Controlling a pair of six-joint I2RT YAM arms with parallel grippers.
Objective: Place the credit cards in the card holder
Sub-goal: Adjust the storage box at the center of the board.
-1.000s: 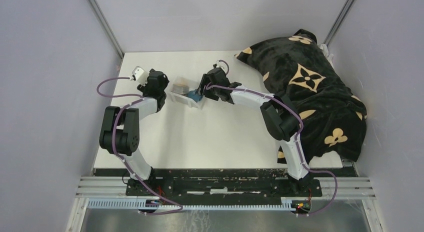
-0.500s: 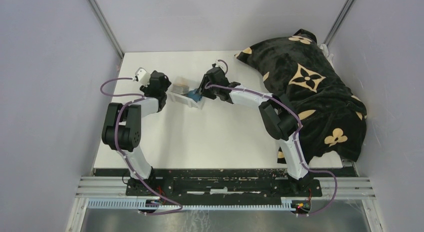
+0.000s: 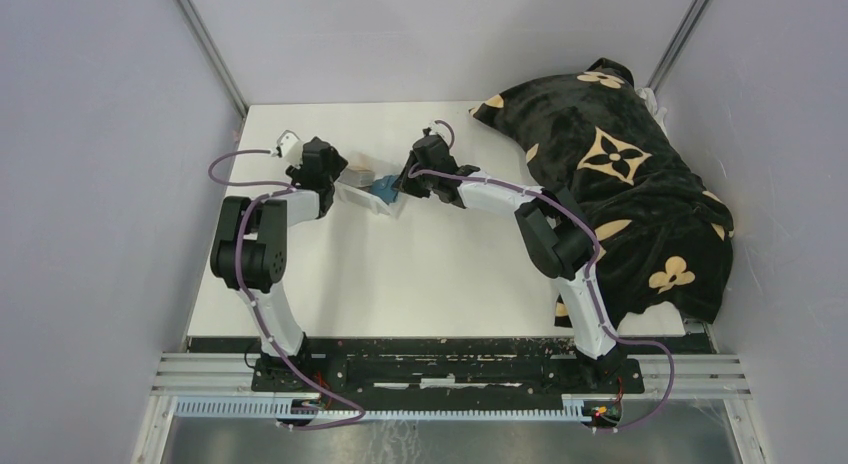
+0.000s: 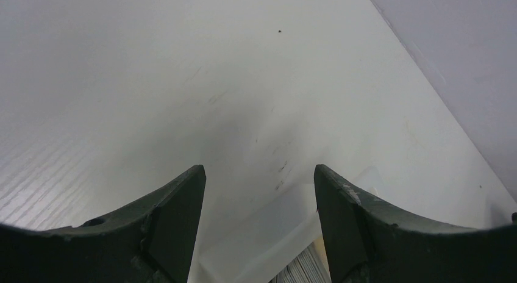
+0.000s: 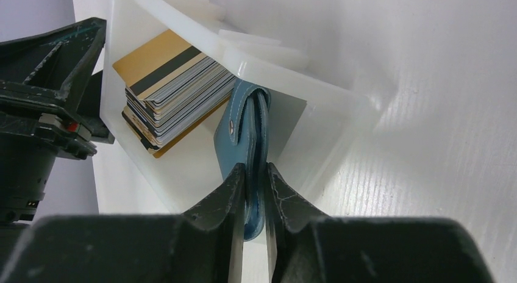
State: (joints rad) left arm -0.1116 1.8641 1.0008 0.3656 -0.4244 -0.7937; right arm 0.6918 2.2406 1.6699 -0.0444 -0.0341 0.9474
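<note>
Cards [image 5: 171,82]: stacked in the tray [image 5: 292,69], gold face up, just beside the wallet | wallet [image 5: 241,127]: teal, folded, on edge in the same tray, near edge between the right gripper [image 5: 256,173] fingers | right gripper: pinched on the wallet | left gripper [image 4: 259,173]: fingers spread wide, holding nothing, over the table [image 4: 183,82] at the tray's end

Lower end of the card holder [image 5: 247,130] lost between the pinching fingers of the right gripper [image 5: 256,173]. Between the spread fingers of the left gripper [image 4: 259,173], the credit cards [image 4: 300,272] appear only as a striped sliver cut off by the bottom edge, the tray [image 4: 268,234] a blur. From above, both are too small to read; a blanket [image 3: 620,174] hides the right side of the table [image 3: 420,274]
</note>
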